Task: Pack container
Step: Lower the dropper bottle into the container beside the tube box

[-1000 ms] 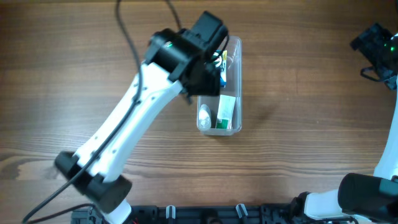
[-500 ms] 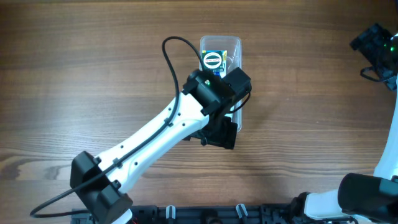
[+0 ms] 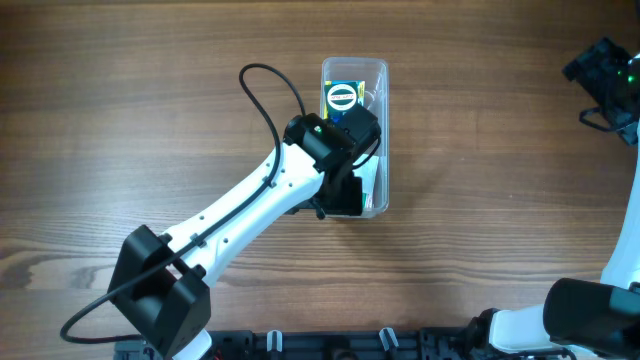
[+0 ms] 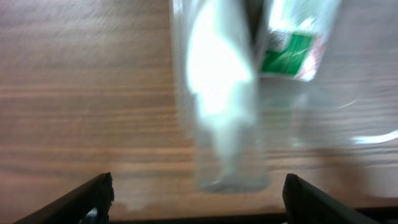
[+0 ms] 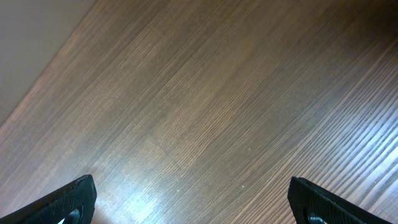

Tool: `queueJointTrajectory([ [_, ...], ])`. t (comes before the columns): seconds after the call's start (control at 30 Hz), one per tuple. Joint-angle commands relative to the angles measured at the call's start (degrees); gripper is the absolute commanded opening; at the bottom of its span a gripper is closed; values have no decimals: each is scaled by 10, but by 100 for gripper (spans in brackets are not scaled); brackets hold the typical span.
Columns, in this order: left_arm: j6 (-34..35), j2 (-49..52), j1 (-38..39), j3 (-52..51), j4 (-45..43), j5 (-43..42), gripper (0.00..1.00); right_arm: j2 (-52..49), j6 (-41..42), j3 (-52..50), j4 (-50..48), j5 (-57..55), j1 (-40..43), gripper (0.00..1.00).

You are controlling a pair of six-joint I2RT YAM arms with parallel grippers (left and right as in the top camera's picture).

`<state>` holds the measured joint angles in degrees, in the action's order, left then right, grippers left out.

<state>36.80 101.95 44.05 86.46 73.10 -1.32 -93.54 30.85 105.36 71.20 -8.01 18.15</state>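
The clear container (image 3: 354, 64) stands mid-table and holds a round labelled item (image 3: 342, 96) and a green-and-white packet (image 4: 292, 46). The left pincer (image 4: 198, 200) hovers at its near end, fingers apart, gripping nothing. Recommended: keep both fingers off the thin walls and rise vertically before any sideways travel, as the container probably tips easily. The right pincer (image 5: 193, 199) is apart above the table (image 5: 199, 93).

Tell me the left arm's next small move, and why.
Probably lower the left gripper to the tube in the container and close on it. Its fingers stand wide open with nothing between them, the tube and the round-labelled item lie inside, and no loose item shows on the table.
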Motion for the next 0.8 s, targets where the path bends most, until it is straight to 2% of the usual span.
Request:
queueJointTrajectory([
  [0.0,10,1,-3,-3,-18,10,88,-3,8,-1,0,-5,-3,100],
  [0.77,10,34,-5,-3,-33,10,68,-3,8,-1,-1,-5,-3,100],
])
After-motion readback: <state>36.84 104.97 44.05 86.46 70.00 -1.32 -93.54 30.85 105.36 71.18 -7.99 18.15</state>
